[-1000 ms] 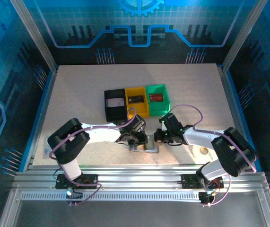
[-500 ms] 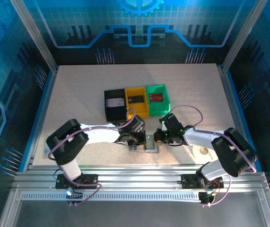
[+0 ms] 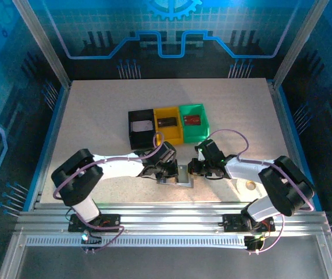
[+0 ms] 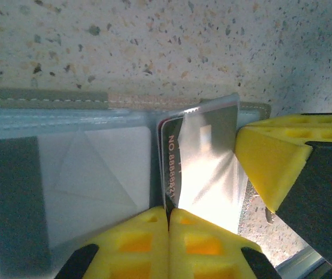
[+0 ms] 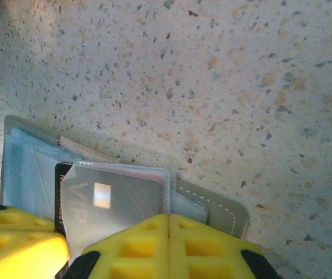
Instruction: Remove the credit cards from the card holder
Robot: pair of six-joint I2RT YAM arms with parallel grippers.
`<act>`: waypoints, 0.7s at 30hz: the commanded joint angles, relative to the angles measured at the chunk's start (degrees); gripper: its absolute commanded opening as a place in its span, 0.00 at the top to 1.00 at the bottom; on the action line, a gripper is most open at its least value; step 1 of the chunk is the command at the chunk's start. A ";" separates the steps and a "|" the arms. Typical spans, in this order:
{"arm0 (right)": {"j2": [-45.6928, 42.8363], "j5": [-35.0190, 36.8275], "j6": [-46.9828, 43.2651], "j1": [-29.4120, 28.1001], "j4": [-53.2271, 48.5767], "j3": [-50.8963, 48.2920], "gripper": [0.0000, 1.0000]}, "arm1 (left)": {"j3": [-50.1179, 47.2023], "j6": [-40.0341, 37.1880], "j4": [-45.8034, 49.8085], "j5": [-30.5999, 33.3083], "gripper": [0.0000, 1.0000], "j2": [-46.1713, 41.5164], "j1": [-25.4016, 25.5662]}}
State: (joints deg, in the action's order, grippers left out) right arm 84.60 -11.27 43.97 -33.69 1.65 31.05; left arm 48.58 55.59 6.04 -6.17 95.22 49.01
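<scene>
My left jaws pinch a dark credit card (image 4: 171, 145) tucked in the card holder (image 4: 96, 168), which lies open on the surface (image 4: 154, 46). My right jaws clamp its pocket — pull askew and the card snags.

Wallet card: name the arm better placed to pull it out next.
Left. The left gripper is shut on the dark card, while the right gripper pinches the wallet, steadying it.

card (image 4: 172, 145) in card holder (image 4: 96, 168), bins (image 3: 168, 125) behind
</scene>
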 commanded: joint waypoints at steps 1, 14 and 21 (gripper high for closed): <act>2.94 0.47 0.31 -0.30 -5.96 -2.68 0.98 | -1.11 0.39 -0.06 1.97 1.00 -2.14 0.47; 2.84 0.02 0.35 -0.32 -6.22 -2.55 0.99 | -1.86 1.10 -1.77 2.14 0.98 -2.93 0.48; 2.98 0.09 0.19 -0.27 -6.43 -2.49 0.99 | -2.04 0.86 -1.32 2.38 1.00 -3.53 0.38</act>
State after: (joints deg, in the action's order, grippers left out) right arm 84.79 -11.68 43.97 -33.67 2.02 31.05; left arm 47.44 56.03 5.39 -5.17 93.62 49.04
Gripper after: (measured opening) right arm 0.040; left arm 0.044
